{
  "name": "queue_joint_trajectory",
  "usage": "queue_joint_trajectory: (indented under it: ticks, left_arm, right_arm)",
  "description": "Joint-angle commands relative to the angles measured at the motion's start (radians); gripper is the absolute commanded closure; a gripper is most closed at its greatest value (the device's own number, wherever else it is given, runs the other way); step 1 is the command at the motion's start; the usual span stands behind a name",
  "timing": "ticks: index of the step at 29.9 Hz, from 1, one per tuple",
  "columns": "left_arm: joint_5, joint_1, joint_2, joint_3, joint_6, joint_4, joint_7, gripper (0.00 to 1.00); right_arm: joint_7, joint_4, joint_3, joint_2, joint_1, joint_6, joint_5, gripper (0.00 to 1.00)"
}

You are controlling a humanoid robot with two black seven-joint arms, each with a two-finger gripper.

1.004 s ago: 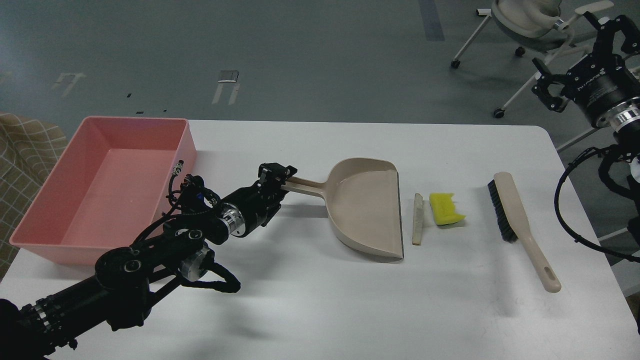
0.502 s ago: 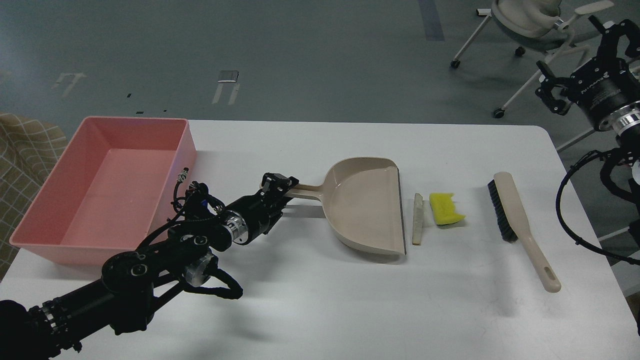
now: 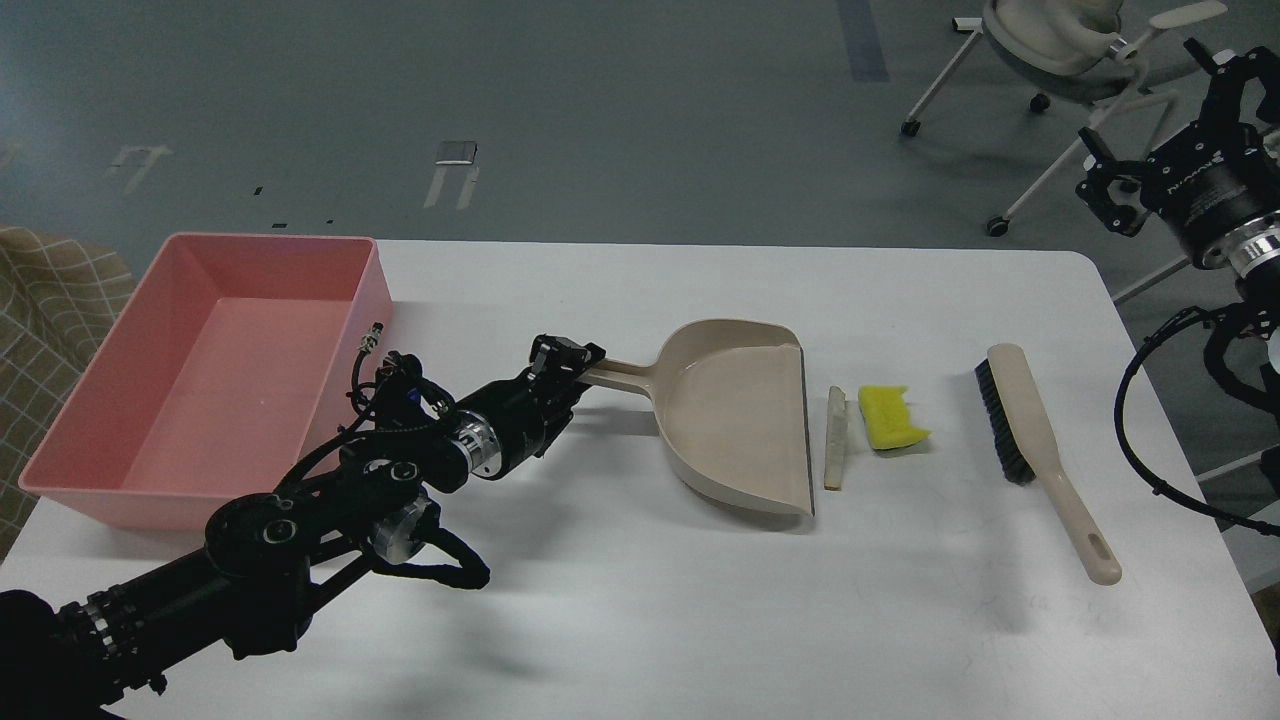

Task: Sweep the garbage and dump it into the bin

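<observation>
My left gripper (image 3: pixel 575 362) is shut on the handle of the beige dustpan (image 3: pixel 735 425), which rests on the white table with its open lip facing right. Just right of the lip lies the off-white wedge (image 3: pixel 835 438), a small gap apart. The yellow sponge piece (image 3: pixel 892 418) lies right of the wedge. The pink bin (image 3: pixel 215 370) stands at the table's left, nothing visible inside. My right gripper (image 3: pixel 1165 130) hangs off the table's far right corner, above the floor; its fingers are dark and hard to tell apart.
The beige brush (image 3: pixel 1035 445) with black bristles lies right of the sponge, handle toward the front. The table's (image 3: pixel 640 600) rounded right edge is close to it. An office chair (image 3: pixel 1060 50) stands on the floor behind. A checkered cloth (image 3: pixel 45 290) shows at left.
My left gripper has pushed the dustpan slightly right, bringing its lip closer to the wedge. My right gripper has drifted a little right and down. The scraps and brush have not moved.
</observation>
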State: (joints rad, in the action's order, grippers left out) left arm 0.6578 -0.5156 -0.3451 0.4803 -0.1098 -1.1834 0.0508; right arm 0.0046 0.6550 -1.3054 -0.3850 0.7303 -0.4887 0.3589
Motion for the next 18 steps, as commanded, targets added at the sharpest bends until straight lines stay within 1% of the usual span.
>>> queue_joint_trajectory:
  ticks: [1, 4, 7, 11, 16, 18]
  left_arm:
    - [0.0, -0.001, 0.0, 0.001, 0.001, -0.002, 0.0, 0.93]
    - [0.0, -0.003, -0.006, 0.001, 0.001, -0.016, -0.002, 0.94]
    - [0.0, -0.021, -0.023, 0.001, -0.001, -0.053, -0.002, 0.95]
    - [0.0, -0.038, -0.055, 0.001, -0.001, -0.073, -0.002, 0.95]
    - [0.002, -0.05, -0.067, 0.001, -0.001, -0.074, 0.0, 0.95]
    - [0.006, -0.046, -0.068, 0.0, -0.001, -0.074, -0.002, 0.97]
  right_arm:
    - [0.0, 0.0, 0.0, 0.0, 0.0, 0.0, 0.0, 0.0]
    - [0.0, 0.002, 0.0, 0.0, 0.0, 0.0, 0.0, 0.0]
    - [0.0, 0.002, 0.0, -0.002, 0.001, 0.0, 0.005, 0.0]
    - [0.001, 0.017, -0.002, -0.014, 0.004, 0.0, 0.012, 0.0]
    - [0.001, 0.021, 0.003, -0.103, 0.02, 0.0, 0.023, 0.0]
    - [0.006, 0.026, 0.014, -0.156, 0.015, 0.0, 0.053, 0.0]
